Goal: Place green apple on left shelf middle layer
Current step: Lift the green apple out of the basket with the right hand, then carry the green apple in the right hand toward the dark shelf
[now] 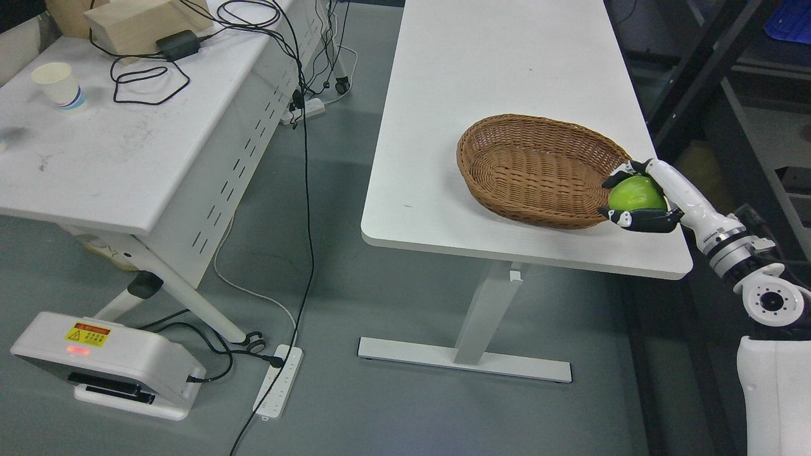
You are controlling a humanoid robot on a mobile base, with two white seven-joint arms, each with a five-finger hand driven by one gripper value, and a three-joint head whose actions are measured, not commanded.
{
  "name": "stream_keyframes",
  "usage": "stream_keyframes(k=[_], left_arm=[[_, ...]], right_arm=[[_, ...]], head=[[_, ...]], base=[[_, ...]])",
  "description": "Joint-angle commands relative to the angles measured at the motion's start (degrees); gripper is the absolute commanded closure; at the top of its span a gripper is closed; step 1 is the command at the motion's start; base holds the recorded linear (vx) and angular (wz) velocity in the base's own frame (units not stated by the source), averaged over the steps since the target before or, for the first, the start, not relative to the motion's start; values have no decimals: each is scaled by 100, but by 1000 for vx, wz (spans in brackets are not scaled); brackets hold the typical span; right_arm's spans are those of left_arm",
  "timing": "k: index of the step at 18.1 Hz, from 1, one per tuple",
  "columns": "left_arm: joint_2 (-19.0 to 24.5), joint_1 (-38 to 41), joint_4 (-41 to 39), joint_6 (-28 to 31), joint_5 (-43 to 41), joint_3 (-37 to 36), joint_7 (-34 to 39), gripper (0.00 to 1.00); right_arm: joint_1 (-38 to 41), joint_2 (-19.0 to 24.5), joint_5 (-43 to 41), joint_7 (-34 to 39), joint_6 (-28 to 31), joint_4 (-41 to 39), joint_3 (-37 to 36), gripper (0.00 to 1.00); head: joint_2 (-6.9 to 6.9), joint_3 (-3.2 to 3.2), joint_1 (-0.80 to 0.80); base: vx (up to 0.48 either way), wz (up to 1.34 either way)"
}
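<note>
At the frame's right, the right hand (640, 199) is clamping its fingers (633, 219) around the green apple (635, 194) beside the wicker basket (538, 168) rim, probably gripping it securely for carrying shelfward.

The scene is evenly and brightly lit from overhead. Soft shadows are cast under the table (526, 247), and the upper right is left dim. Focus is kept sharp throughout; slight graininess is seen.
</note>
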Motion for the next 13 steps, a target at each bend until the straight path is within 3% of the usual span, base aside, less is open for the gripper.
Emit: stream_keyframes(k=[1, 10, 13], left_arm=[[100, -1, 0, -5, 0, 0, 3, 0], [100, -1, 0, -5, 0, 0, 3, 0], [100, -1, 0, -5, 0, 0, -6, 0]], right_arm=[[624, 675, -264, 2, -20, -489, -1330, 97], [976, 640, -352, 37, -37, -550, -1594, 97], [1686, 570, -405, 273, -624, -840, -1375, 97]], head=[[0, 0, 0], [0, 0, 0], [0, 0, 0]], base=[[-188, 141], [-175, -149], [-216, -295]])
